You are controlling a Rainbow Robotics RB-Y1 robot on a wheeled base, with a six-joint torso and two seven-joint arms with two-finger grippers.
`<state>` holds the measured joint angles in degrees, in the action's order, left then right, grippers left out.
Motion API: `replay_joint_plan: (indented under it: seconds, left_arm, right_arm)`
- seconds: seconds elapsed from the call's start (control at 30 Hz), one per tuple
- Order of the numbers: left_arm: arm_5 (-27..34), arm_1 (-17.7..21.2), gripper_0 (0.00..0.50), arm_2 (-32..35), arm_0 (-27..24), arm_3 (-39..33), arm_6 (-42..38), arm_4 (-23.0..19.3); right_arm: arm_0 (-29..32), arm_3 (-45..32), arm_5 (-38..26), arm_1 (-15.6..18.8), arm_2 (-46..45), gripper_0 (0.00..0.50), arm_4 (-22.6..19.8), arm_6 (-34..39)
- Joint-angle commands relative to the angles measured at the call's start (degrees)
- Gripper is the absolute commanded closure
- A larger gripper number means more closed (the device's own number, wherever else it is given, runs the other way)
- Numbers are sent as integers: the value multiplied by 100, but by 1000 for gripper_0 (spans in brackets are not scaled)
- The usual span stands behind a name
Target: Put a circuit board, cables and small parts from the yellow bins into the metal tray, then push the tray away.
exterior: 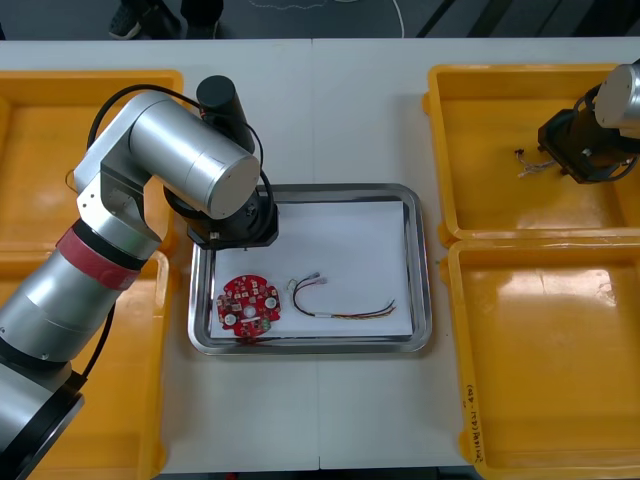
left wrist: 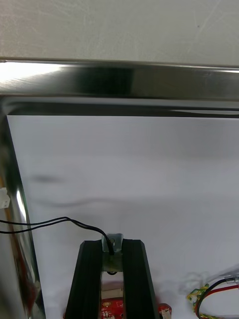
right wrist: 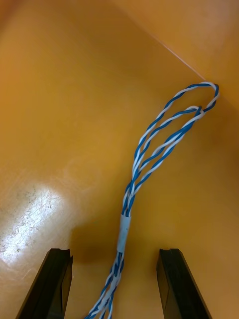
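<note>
My left gripper (exterior: pixel 236 226) hangs over the far-left part of the metal tray (exterior: pixel 421 270), which is white inside. In the left wrist view the left gripper (left wrist: pixel 112 245) is shut on the metal end of a thin black cable (left wrist: pixel 55 220) that trails off over the tray rim (left wrist: pixel 119 82). A round red circuit board (exterior: pixel 248 305) and a red and yellow cable (exterior: pixel 345 305) lie in the tray. My right gripper (exterior: pixel 583 152) is low in the far right yellow bin (exterior: pixel 500 110). Its fingers (right wrist: pixel 52 284) stand open astride a twisted blue and white cable (right wrist: pixel 149 154).
The near right yellow bin (exterior: pixel 540 350) sits just below the far one. Two more yellow bins (exterior: pixel 40 150) flank the tray on the left, partly under my left arm. Bare table lies beyond the tray's far rim.
</note>
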<state>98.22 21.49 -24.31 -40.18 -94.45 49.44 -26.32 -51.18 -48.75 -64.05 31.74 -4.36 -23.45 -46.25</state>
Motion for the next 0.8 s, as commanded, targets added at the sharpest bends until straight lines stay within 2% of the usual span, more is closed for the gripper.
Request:
replay_joint_plan:
  seconds: [0.03,0.1,0.13,0.17,0.23,0.27,0.3,0.4,0.43,0.67,0.8]
  left_arm:
    - [-23,-119,178,-74,37,-126,-92,118]
    - [-23,-110,27,-65,37,-135,-92,127]
    - [-23,-101,0,-74,37,-135,-92,136]
    - [-23,-93,0,-74,37,-135,-92,145]
    - [4,-75,0,-47,37,-135,-92,145]
    - [21,-75,0,-4,37,-152,-83,145]
    - [74,-75,0,76,28,-179,-48,145]
    - [294,-75,0,287,28,-354,4,162]
    - [347,-66,0,313,28,-407,13,162]
    - [1146,39,0,788,10,-1242,101,162]
    - [1178,136,0,963,-148,-1506,127,92]
  right_arm:
    - [-296,50,50,-63,146,0,-55,441]
    - [-296,94,50,-63,181,0,-63,459]
    - [-296,102,50,-63,190,0,-72,459]
    - [-296,102,50,-72,207,0,-72,467]
    - [-305,129,50,-72,233,107,-81,494]
    - [-296,155,50,-81,251,178,-90,502]
    - [-296,182,50,-81,269,324,-90,511]
    - [-296,234,50,-72,269,465,-107,520]
    - [-296,243,50,-72,277,491,-116,520]
    - [-384,261,-257,-54,286,500,-222,538]
    - [-507,252,-635,-1,295,500,-538,546]
